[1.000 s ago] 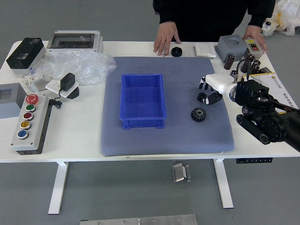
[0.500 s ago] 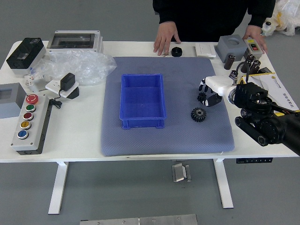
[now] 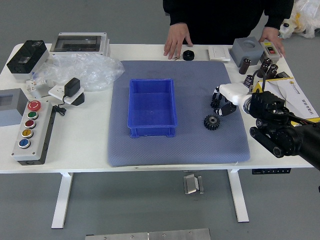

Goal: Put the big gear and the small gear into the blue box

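Our right hand (image 3: 236, 93) has reached small gear (image 3: 215, 104) near mat's (image 3: 239, 142) right edge; pick seems starting, grip we cannot tell.

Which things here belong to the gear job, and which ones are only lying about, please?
For the job:
- big gear
- small gear, at the robot's right hand
- blue box

Only lying about:
- control box with five coloured buttons
- clear plastic wrapping
- black round piece

a robotics lab or test bench, judging by the button box (image 3: 36, 131) and black robot arm (image 3: 276, 120).
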